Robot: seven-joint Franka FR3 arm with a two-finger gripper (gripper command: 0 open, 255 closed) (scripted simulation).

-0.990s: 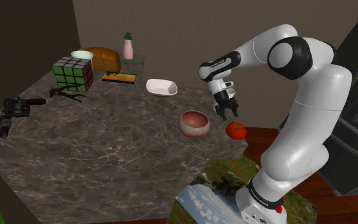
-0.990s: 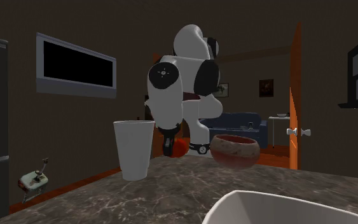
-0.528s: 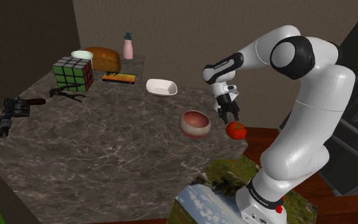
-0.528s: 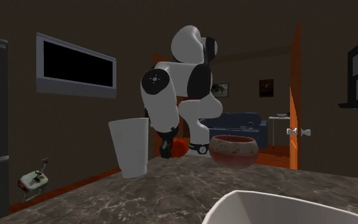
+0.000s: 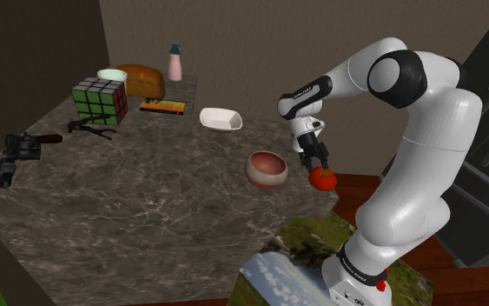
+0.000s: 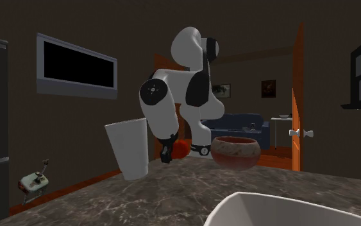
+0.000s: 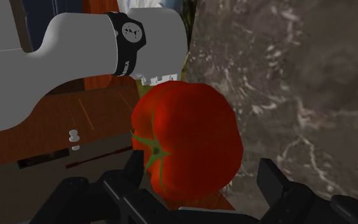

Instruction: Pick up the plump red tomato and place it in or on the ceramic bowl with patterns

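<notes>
The shoulder view looks down the counter (image 5: pixel 147 209) from beside the stand (image 5: pixel 307 252), the second exterior view faces the arm (image 6: pixel 188 51) low across it, and the wrist view hugs the tomato (image 7: pixel 193 137) at its edge, which all share.

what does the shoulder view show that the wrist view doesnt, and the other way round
Shoulder view: the patterned bowl close beside the tomato, plus a white dish, a colour cube, a bread loaf and a pink bottle farther back on the countertop.
Wrist view: the tomato's green stem, and the open fingers standing apart on either side of the fruit, one with a visible gap.
Both: the red tomato at the marbled countertop's edge, with the end effector low around it.
</notes>
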